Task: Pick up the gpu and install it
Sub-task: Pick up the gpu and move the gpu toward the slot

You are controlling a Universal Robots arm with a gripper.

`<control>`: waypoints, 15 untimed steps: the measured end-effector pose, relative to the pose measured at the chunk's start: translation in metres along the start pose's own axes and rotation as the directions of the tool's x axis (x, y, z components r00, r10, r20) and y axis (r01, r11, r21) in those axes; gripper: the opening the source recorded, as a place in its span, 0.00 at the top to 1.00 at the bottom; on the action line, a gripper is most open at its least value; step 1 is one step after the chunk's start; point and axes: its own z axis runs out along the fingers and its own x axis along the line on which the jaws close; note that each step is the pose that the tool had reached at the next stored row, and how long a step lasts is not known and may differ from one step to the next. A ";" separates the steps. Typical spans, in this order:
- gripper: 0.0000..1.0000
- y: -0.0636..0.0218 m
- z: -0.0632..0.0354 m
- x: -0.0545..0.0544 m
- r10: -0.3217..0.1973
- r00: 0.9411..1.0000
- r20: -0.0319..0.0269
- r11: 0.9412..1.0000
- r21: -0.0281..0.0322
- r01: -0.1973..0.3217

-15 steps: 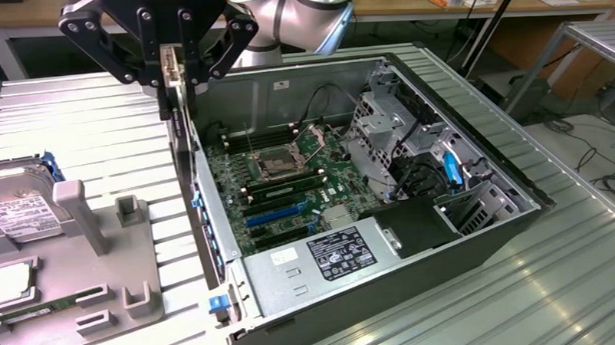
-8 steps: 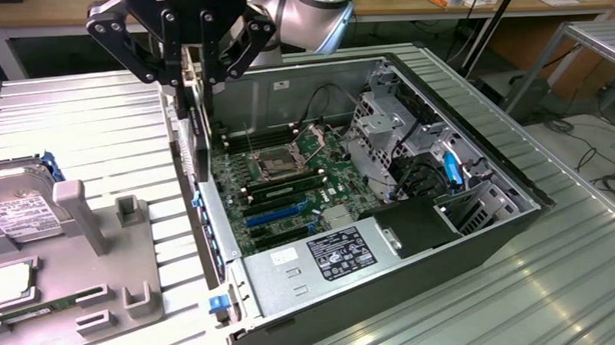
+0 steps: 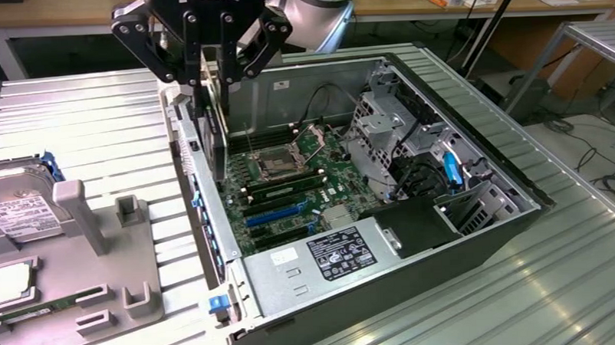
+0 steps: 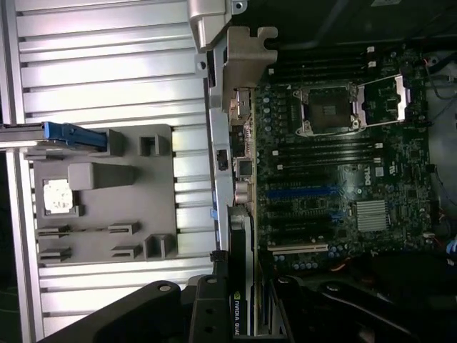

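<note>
Currently one tool, partly closed, grips one gpu upright over one open computer case.

- I see my gripper in black, white ROBOTIQ lettering across its body.
- Its linked fingers show round pivot pins.
- My arm is rounded, silver-grey.

Ribbed metal bench: silver slats running across the foreground, catching bright light in pale bands.
Wooden bench: light-brown top stretching along the back, carrying small clutter too small to tell.
Metal-framed stand: standing at the exterior view's right, slatted top gleaming.
Grey floor: showing below it, with dark cables lying loosely across.
Black pole: leaning diagonally before the wooden bench.
</note>
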 end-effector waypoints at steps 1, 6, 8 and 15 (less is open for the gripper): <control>0.73 0.0001 0.0002 -0.001 0.000 1.000 0.000 1.000 0.000 0.000; 0.73 0.0006 0.0010 -0.009 0.000 1.000 0.000 1.000 0.000 0.000; 0.73 0.0008 0.0013 -0.011 0.000 1.000 0.000 1.000 0.000 0.000; 0.73 0.0023 0.0027 -0.032 0.000 1.000 0.000 1.000 0.000 0.000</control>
